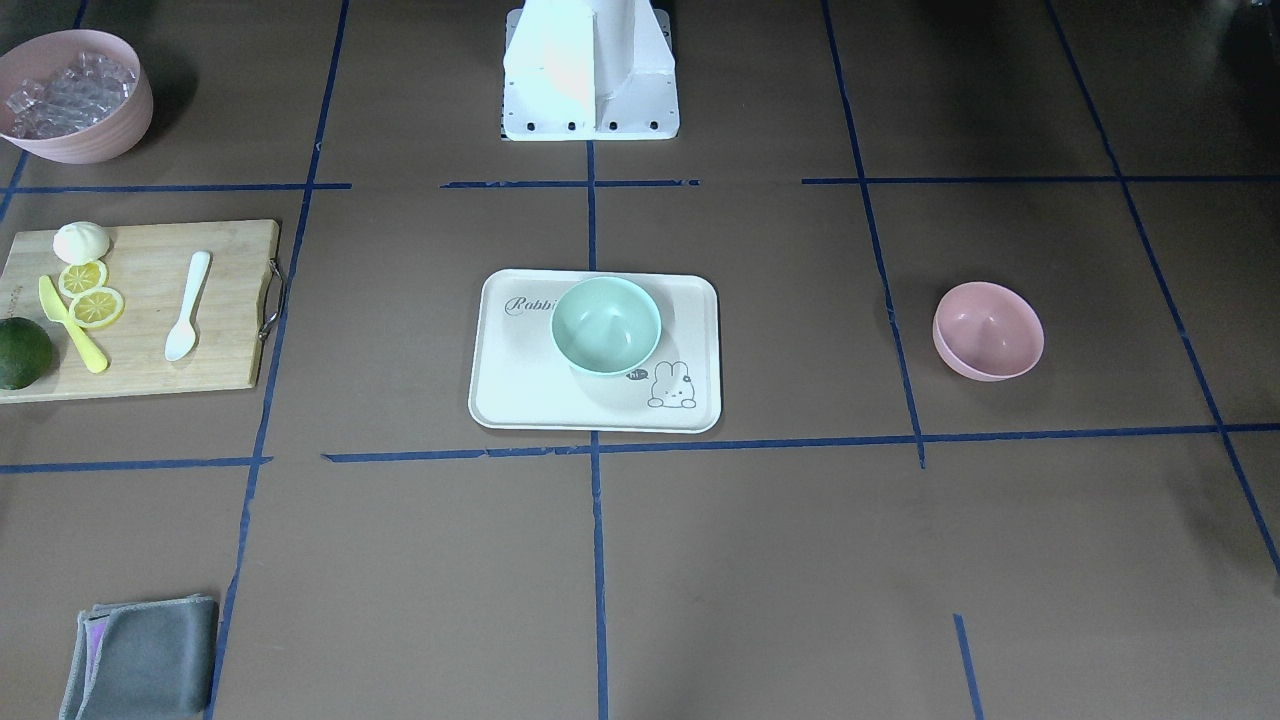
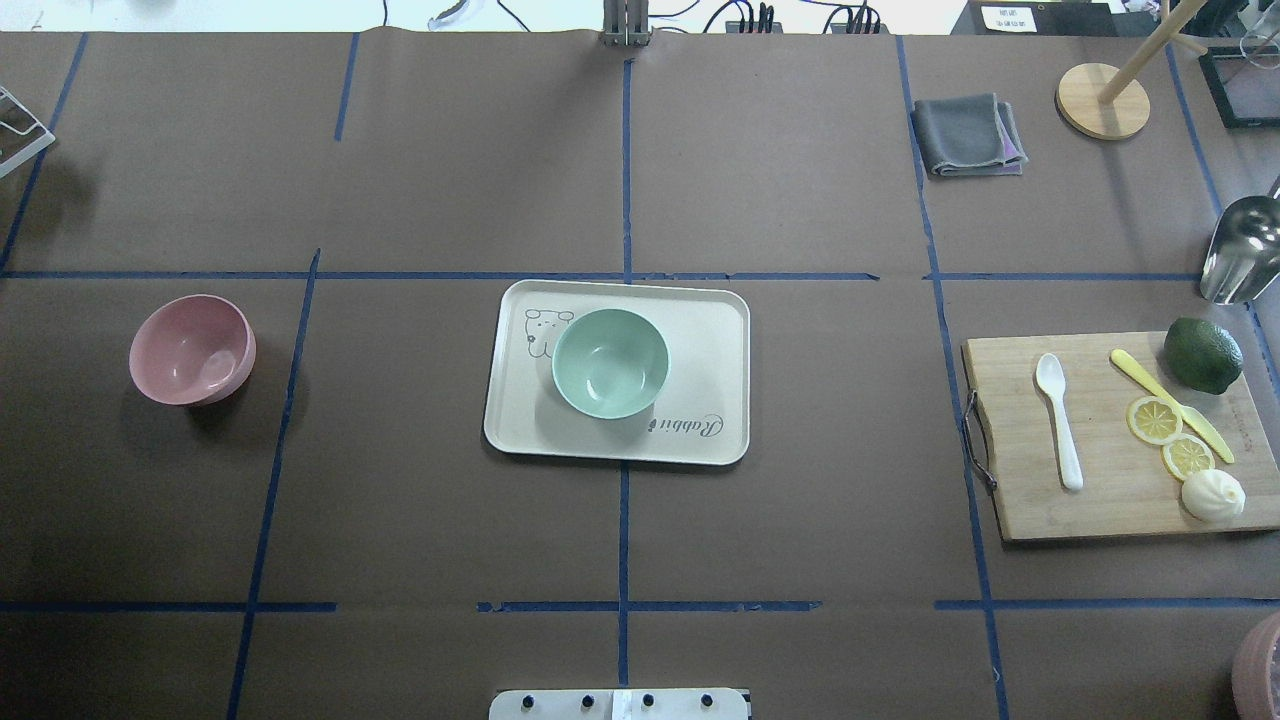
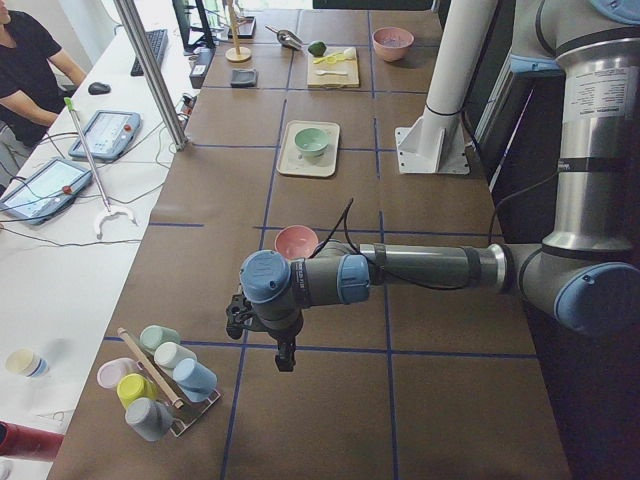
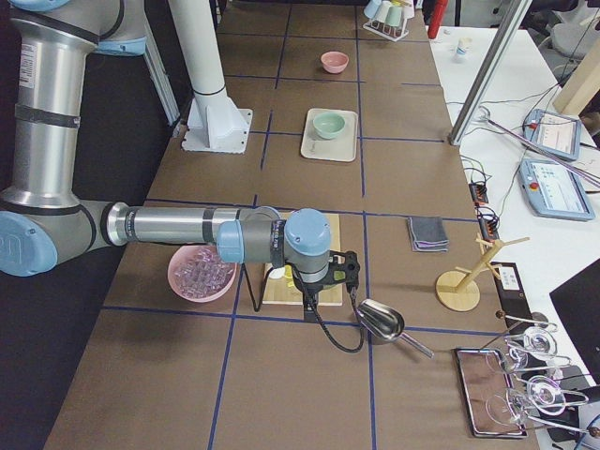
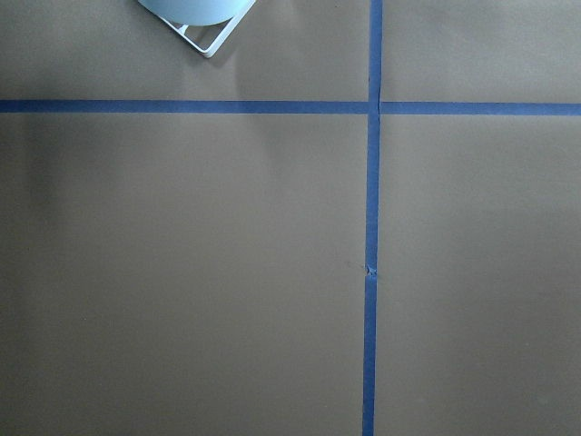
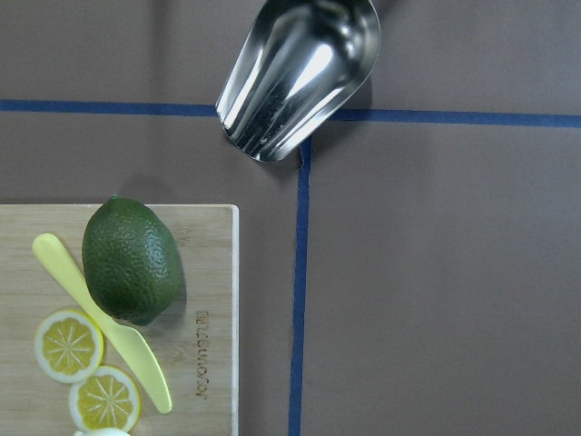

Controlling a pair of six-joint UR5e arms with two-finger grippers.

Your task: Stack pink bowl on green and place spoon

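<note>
Left gripper (image 3: 285,360) is showing only side-on, small; spread or pressed together, cannot tell.

The big arm (image 3: 420,268) reaches over the table (image 3: 330,400). The pink bowl (image 3: 296,240) sits just behind it. Far off, the green bowl (image 3: 311,141) sits on a tray (image 3: 300,167).

Robotics lab: tape-gridded table (image 2: 450,150), teach pendants (image 3: 105,133), operator desk (image 3: 45,290).
</note>
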